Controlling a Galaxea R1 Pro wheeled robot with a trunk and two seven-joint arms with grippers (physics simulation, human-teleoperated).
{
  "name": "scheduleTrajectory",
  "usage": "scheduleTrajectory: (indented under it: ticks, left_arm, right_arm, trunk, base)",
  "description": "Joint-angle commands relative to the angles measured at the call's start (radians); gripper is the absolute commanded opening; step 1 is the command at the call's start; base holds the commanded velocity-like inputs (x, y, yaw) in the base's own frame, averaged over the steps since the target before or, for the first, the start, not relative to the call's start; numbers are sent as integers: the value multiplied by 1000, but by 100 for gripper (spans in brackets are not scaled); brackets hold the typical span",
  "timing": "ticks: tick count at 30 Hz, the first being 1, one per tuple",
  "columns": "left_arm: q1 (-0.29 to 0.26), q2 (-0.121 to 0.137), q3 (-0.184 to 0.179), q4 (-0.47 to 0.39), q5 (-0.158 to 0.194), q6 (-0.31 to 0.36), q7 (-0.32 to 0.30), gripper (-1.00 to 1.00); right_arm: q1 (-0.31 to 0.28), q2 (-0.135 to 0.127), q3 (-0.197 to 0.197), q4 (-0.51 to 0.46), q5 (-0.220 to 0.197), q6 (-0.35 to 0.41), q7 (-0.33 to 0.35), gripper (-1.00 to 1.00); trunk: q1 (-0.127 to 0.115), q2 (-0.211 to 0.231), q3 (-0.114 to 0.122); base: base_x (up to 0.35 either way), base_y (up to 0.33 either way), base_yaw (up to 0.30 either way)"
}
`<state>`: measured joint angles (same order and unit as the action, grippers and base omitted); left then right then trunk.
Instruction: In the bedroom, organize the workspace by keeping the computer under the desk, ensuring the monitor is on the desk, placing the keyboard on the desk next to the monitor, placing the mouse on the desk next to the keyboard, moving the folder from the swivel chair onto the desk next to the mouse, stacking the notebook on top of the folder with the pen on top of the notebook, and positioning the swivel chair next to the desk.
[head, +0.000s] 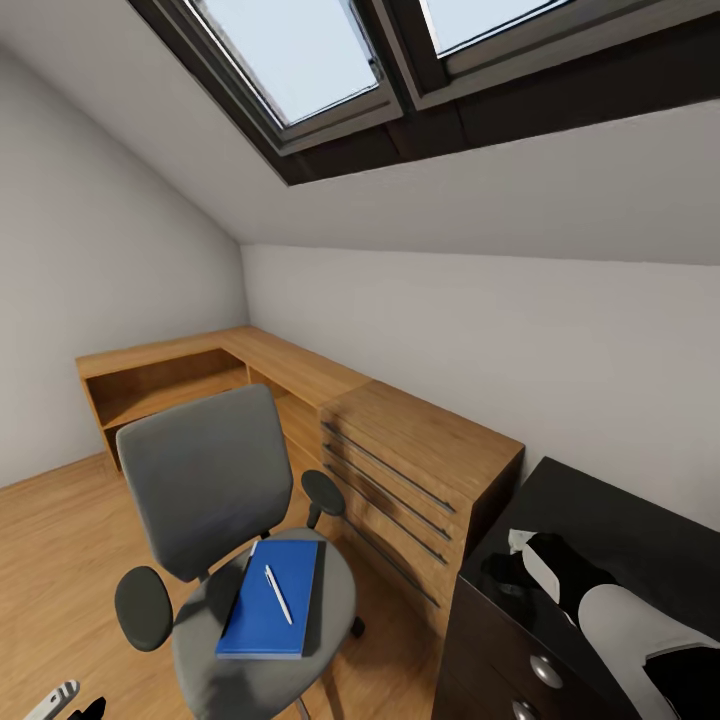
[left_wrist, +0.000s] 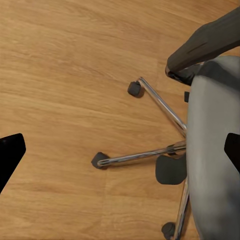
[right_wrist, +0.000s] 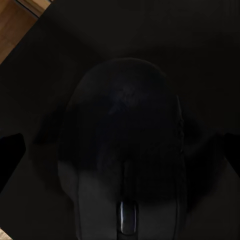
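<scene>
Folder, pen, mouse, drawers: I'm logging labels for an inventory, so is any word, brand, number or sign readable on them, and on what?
None can be read.
Folder: plain blue cover, no title.
Pen: plain white, too thin to show any print.
Mouse: very dark in the right wrist view; no logo can be made out.
Wooden chest and desk drawers: bare fronts, no labels.

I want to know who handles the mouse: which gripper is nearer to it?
Right. The right gripper hovers directly over the mouse on the desk, fingers either side. The left gripper hangs above the floor beside the swivel chair.
</scene>
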<state>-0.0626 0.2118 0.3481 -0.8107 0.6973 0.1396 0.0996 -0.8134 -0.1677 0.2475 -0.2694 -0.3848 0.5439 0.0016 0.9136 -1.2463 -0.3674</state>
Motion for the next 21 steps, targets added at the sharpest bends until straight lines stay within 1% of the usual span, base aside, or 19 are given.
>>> scheduleTrajectory:
  ticks: [1, 2, 3, 21]
  left_arm:
    - [0, 0, 0, -2, 10, 5, 5, 100]
    - [0, 0, 0, -2, 10, 5, 5, 100]
    - [0, 0, 0, -2, 10, 5, 5, 100]
    - [0, 0, 1, 7, 10, 5, 5, 100]
  right_arm:
    - [0, -1, 4, -1, -13, 4, 1, 100]
    - [0, -1, 5, -1, -13, 4, 1, 100]
    - [0, -1, 5, -1, -13, 4, 1, -100]
    - [0, -1, 6, -2, -12, 3, 1, -100]
  trunk:
    - [0, -1, -1]
    - [0, -1, -1]
    - [0, -1, -1]
    - [0, -1, -1]
  base:
    - [0, 0, 0]
    - [0, 0, 0]
    - [0, 0, 0]
    - [0, 0, 0]
